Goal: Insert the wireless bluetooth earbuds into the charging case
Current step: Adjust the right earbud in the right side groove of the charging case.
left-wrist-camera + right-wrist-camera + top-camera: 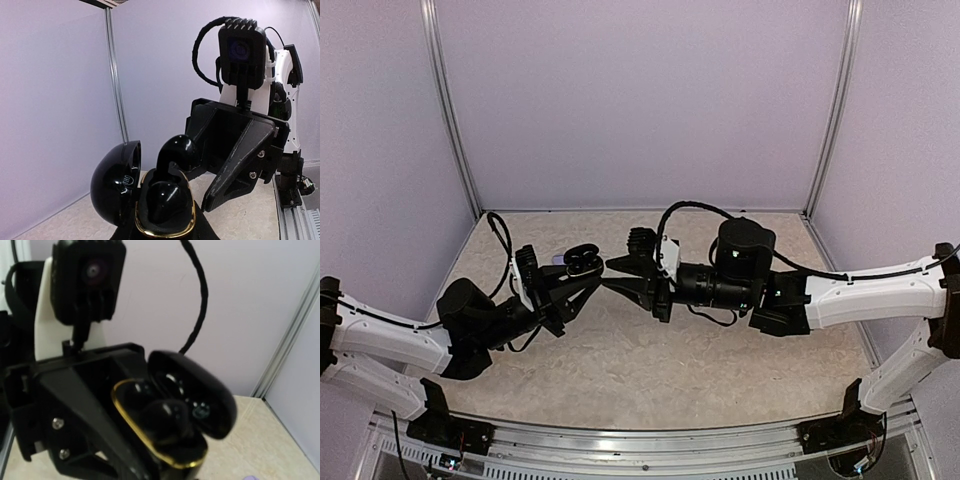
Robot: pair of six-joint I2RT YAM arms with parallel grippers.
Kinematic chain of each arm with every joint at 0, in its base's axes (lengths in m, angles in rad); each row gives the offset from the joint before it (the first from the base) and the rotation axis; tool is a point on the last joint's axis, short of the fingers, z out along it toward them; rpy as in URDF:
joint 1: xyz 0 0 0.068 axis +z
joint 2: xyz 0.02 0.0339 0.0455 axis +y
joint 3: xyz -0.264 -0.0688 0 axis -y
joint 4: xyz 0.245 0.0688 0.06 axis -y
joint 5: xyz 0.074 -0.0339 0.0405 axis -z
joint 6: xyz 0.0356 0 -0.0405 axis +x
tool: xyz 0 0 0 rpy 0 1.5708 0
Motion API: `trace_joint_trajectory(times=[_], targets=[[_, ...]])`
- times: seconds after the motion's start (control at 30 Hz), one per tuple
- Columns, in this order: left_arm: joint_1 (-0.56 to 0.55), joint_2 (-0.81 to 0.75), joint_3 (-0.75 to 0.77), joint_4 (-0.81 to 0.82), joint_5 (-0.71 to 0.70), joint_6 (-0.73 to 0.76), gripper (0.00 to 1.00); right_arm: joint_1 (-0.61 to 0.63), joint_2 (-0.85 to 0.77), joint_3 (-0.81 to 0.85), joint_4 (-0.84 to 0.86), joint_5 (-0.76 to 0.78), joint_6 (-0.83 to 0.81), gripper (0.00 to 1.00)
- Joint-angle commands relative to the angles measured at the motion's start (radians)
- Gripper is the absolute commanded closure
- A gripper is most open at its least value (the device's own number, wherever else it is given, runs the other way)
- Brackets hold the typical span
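My left gripper is shut on the black charging case, holding it above the table with its lid swung open. The case has a gold rim. One black earbud sits in its well. A second black earbud stands upright, its stem in the case and its round head above the rim. My right gripper faces the case from the right, jaws a little apart, one finger just beside that raised head. The right wrist view shows the case and its lid close up.
A small pale object lies on the beige tabletop just left of the case. Lilac walls with metal corner posts close in the back and both sides. Both arms meet over the middle of the table.
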Motion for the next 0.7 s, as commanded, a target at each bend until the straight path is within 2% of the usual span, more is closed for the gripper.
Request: trace_joint_trajectory(times=[0.0,0.13,0.3,0.47,0.67], targets=[[0.007,-0.007,0.004,0.042,-0.002,-0.012,1.00,0.003,-0.009,0.000,-0.013,-0.007,-0.004,0.67],[0.018,-0.008,0.005,0.023,0.018,-0.041,1.00,0.004,-0.032,-0.007,-0.035,0.006,0.010,0.57],[0.048,-0.003,0.013,-0.031,0.169,-0.098,1.00,-0.003,-0.097,-0.023,-0.101,0.021,0.042,0.46],[0.048,-0.008,0.013,-0.072,0.225,-0.105,1.00,-0.008,-0.170,-0.034,-0.180,0.014,0.064,0.32],[0.047,0.012,0.029,-0.072,0.273,-0.105,1.00,-0.015,-0.174,0.019,-0.258,-0.001,0.110,0.24]])
